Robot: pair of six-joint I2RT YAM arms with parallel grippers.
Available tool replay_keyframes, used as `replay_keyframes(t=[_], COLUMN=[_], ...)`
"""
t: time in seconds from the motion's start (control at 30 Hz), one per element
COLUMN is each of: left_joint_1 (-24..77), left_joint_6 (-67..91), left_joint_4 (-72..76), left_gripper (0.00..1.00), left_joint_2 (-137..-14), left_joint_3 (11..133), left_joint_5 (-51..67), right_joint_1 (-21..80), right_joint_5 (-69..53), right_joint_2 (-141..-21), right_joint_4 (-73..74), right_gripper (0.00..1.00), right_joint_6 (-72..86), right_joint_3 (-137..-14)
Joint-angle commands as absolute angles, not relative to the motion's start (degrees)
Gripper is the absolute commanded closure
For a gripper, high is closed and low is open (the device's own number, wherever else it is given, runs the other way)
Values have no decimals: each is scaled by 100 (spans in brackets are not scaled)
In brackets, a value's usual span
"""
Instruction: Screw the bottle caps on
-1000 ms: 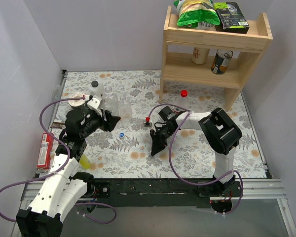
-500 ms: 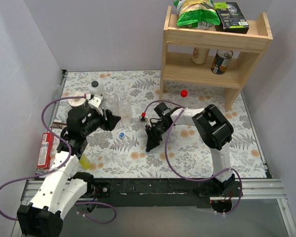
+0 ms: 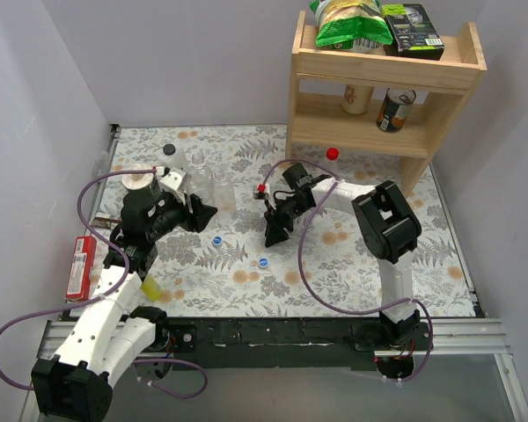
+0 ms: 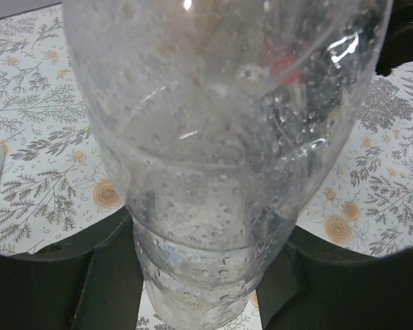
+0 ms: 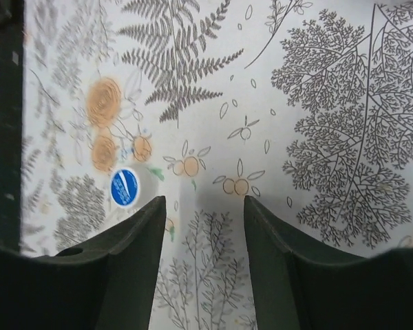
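Note:
My left gripper [image 3: 204, 212] is shut on a wide clear bottle [image 3: 221, 188] at the table's left; in the left wrist view the wet bottle [image 4: 213, 137] fills the frame, its narrow end between my fingers [image 4: 103, 275]. A second clear bottle [image 3: 196, 165] stands just to the right of it. A third clear bottle [image 3: 332, 169] with a red cap [image 3: 333, 154] on it stands by the shelf. My right gripper [image 3: 273, 236] is open and empty, low over the table. One blue cap [image 3: 263, 261] lies just in front of it, left of my left finger in the right wrist view [image 5: 124, 188]. Another blue cap [image 3: 217, 238] lies near the left gripper.
A white bottle with a black cap [image 3: 169, 158] stands at the back left. A small yellow bottle [image 3: 150, 286] and a red packet [image 3: 77, 268] lie at the left front. A wooden shelf [image 3: 383, 79] with bags and a can stands at the back right.
My right gripper has drawn back away from the near edge. A blue cap now shows on the table where it was. The left gripper and its bottle have stayed put.

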State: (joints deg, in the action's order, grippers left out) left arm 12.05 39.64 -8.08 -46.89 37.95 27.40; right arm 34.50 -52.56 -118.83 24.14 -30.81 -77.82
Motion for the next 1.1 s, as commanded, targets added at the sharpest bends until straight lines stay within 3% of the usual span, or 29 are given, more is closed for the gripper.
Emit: replay_keyframes(t=[0.0,0.2,1.07], left_joint_1=[1160,1143,1142], left_joint_6=[3929,3982,3955], left_joint_4=[-589,-448,-598], left_gripper=[100,100,100], left_joint_2=[-4562,-4605,-4518], left_joint_3=[3709,3691,3560], left_joint_5=[2839,2909,2971], right_joint_1=[3770,4157,4790], right_joint_5=[-4485,-3894,-3903], right_joint_2=[-10742,-10274,-10687], right_joint_4=[2629,2058,1934], right_gripper=[43,41,47], right_joint_6=[-4832,-5432,-5599], right_joint_3=[-7148,-6249,-6469])
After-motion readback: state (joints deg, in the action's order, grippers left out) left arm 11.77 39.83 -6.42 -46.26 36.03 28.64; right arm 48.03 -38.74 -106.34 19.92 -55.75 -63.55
